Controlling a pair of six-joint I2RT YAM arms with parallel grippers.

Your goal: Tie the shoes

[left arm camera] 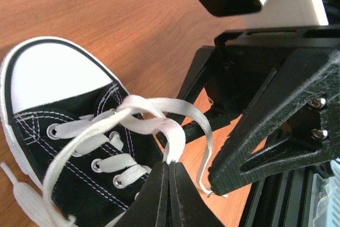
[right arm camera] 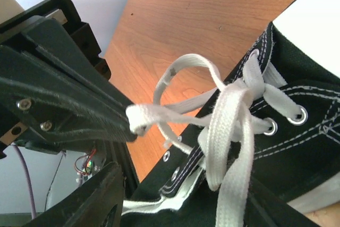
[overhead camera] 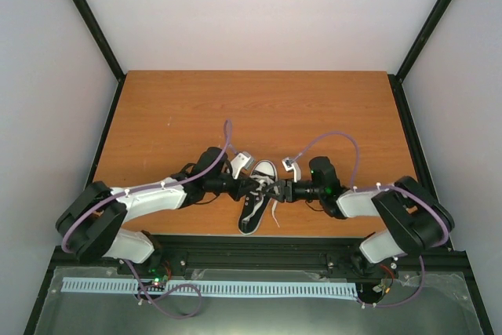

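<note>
The shoe (overhead camera: 252, 213) lies close to the near edge of the desk (overhead camera: 259, 107), about midway along it, with the white toe cap pointing to the far edge. Both arms have their wrists crowded in over it.

The left gripper (left arm camera: 170, 167) has its fingers pressed flat together on a lace (left arm camera: 175, 111), with the white band pinched right at the tips. From there the lace runs up into a loose twist over the upper eyelets. The right gripper (overhead camera: 280, 191) looks parted. In its own wrist view one finger sits well off to the side and nothing is caught in it, though a loop of lace hangs just in front.

I'd judge the shoe a light little thing that will skid or roll on the smooth wood if the lace is tugged sideways. Any pull should be short and balanced, one side against the other. The lace is flat, soft and limp, so it keeps no shape of its own. A loop will sag the moment it is let go, and the weave may creep between hard fingers.

The best hold, to my eye, is low on the lace near the crossing rather than out at the tip. If the shoe needs steadying, the stiff rubber toe is the place, not the soft canvas.
</note>
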